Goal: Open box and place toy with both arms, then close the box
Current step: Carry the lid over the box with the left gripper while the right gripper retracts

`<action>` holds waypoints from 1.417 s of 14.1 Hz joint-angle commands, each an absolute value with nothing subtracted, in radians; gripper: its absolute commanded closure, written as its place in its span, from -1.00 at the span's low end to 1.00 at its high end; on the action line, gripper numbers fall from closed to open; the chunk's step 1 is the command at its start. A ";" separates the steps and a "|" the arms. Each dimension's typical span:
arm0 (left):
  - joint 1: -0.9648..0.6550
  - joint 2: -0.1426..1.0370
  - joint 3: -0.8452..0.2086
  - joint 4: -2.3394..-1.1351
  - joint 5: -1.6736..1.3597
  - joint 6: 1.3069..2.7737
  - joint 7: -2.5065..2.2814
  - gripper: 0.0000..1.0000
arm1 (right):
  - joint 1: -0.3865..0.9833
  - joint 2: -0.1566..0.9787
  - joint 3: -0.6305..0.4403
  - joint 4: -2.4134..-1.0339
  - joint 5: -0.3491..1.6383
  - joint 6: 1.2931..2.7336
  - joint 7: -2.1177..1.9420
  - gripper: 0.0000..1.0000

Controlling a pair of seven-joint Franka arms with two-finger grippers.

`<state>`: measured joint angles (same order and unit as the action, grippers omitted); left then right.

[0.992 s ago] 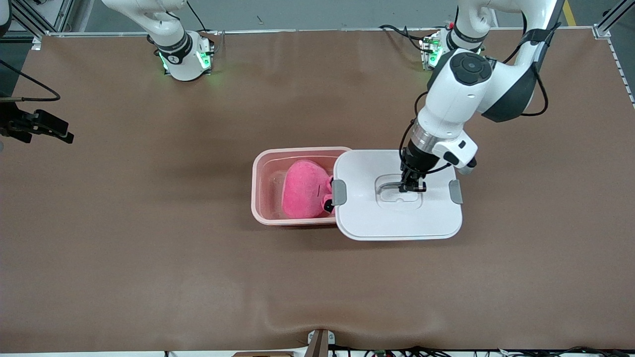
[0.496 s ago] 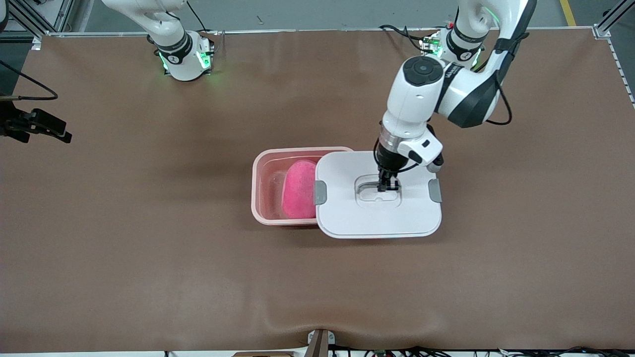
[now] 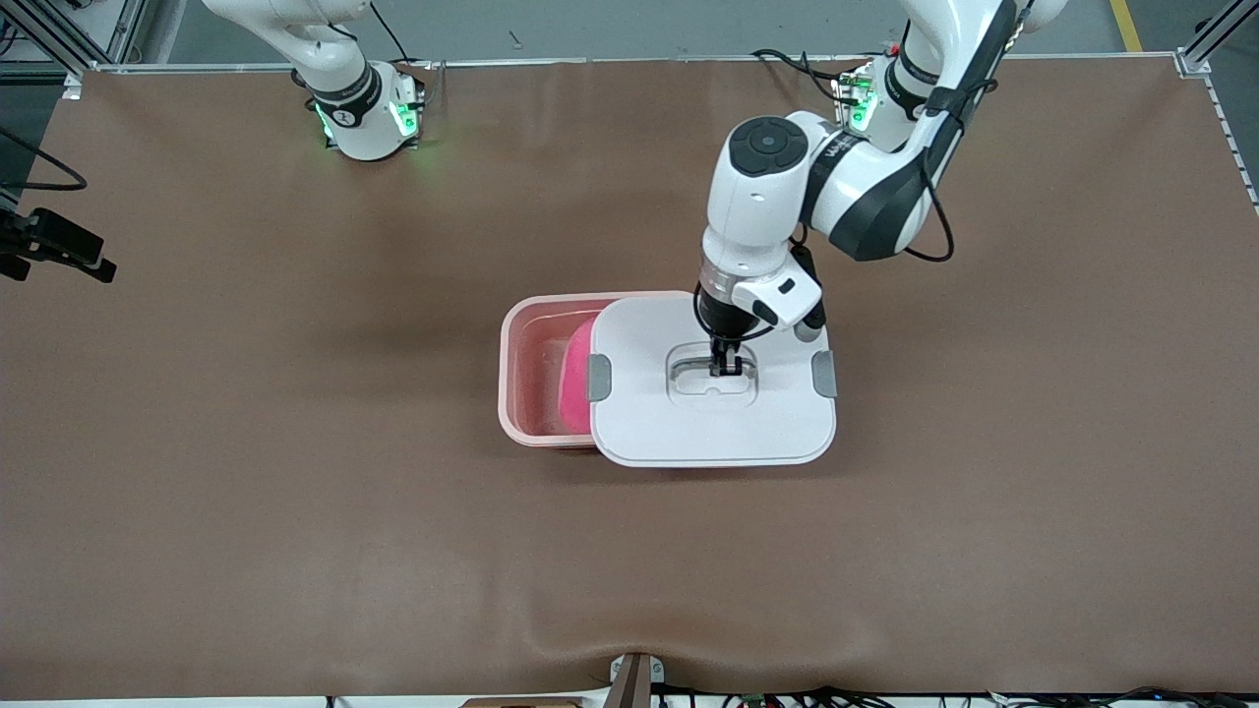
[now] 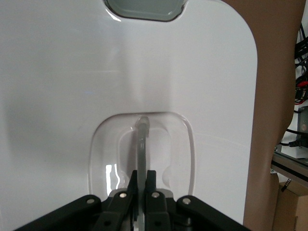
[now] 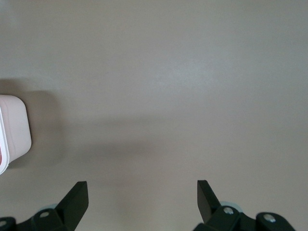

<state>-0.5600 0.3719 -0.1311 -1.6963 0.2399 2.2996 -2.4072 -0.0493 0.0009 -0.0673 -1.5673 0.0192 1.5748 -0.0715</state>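
our left gripper, jaws clamped on the lid's handle, holds the lid partly over the box with the toy inside, while our right gripper waits over the table, jaws apart.

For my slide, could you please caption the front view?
Left gripper, shut on the lid handle, carries it over the box with the toy inside; right gripper waits open.

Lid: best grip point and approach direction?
Grip the clear bar handle in the recessed centre of the white lid, coming straight down from above. The lid is broad and flat, with nothing else to pinch; the bar stands up in the recess, thin enough for two fingers. The left tool is shut on it that way.
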 commanded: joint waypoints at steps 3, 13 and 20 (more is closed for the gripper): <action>-0.603 0.437 -0.127 -1.595 0.268 2.269 -2.496 1.00 | -0.057 0.008 -0.052 -1.557 0.022 1.566 -0.086 -1.00; -0.716 0.570 -0.110 -1.462 0.333 2.263 -2.680 1.00 | -0.071 0.023 -0.054 -1.549 0.032 1.566 -0.084 -1.00; -0.795 0.606 -0.055 -1.418 0.350 2.255 -2.712 1.00 | -0.057 0.031 -0.051 -1.545 0.021 1.566 -0.083 -1.00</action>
